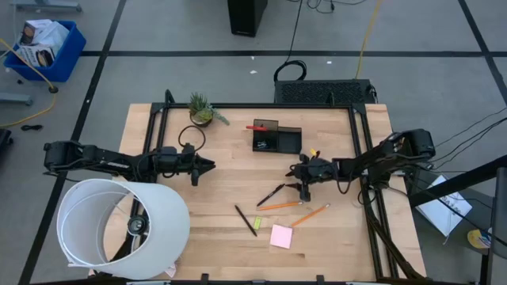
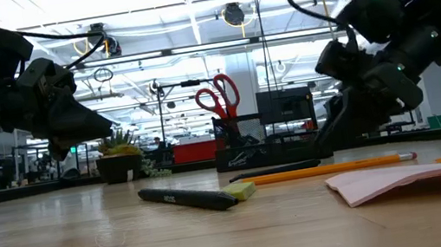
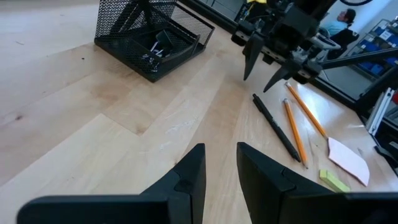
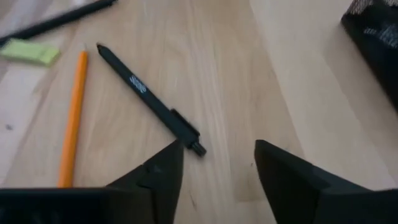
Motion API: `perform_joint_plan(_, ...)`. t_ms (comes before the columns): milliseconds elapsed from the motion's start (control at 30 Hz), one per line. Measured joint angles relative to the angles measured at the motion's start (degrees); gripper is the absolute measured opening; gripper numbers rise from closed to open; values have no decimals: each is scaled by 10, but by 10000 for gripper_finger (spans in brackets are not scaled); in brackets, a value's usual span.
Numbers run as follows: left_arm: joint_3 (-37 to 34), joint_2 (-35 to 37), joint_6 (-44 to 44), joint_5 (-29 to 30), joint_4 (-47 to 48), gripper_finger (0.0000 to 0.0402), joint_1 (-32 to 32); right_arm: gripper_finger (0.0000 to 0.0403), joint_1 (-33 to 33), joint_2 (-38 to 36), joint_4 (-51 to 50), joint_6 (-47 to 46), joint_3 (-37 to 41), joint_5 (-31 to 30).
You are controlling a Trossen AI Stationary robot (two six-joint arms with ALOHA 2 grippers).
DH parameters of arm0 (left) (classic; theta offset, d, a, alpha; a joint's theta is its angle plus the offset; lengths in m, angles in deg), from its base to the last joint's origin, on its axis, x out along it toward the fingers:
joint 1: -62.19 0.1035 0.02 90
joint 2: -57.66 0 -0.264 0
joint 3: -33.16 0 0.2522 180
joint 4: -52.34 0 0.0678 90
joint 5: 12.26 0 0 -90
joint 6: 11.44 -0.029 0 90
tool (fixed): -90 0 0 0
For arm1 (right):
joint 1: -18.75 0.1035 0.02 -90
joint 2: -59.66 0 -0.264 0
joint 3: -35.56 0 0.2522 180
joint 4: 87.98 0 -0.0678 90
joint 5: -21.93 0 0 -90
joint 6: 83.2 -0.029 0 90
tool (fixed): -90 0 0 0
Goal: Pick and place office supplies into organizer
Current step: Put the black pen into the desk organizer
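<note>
Just in front of the organizer [image 1: 276,137], the right pincer [image 1: 305,188] hangs half open over a black pen [image 4: 149,99]. The pen looks light, stiff and slippery; grip its middle. The left pincer [image 1: 207,165] waits, narrowly parted and empty.

— What is on the wooden counter [image 1: 230,178]?
— A black organizer [image 1: 276,137] with red scissors [image 1: 257,127] in it, and a small plant [image 1: 201,110] near the back.
— And up front?
— Two black pens [image 1: 270,195] [image 1: 245,220], two orange pencils [image 1: 279,206] [image 1: 310,214], a pink sticky-note pad [image 1: 280,236], a small yellow-green piece [image 1: 257,223] and a big white cylinder [image 1: 119,229].
</note>
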Motion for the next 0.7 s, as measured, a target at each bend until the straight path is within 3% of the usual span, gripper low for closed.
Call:
perform_joint_plan(233, 0, 0, -2, 0, 0, 93, 0, 230, 0, 57, 94, 19, 0, 2)
perform_joint_plan(700, 0, 0, 3, 0, 0, 93, 0, 203, 25, 165, 196, 4, -2, 2)
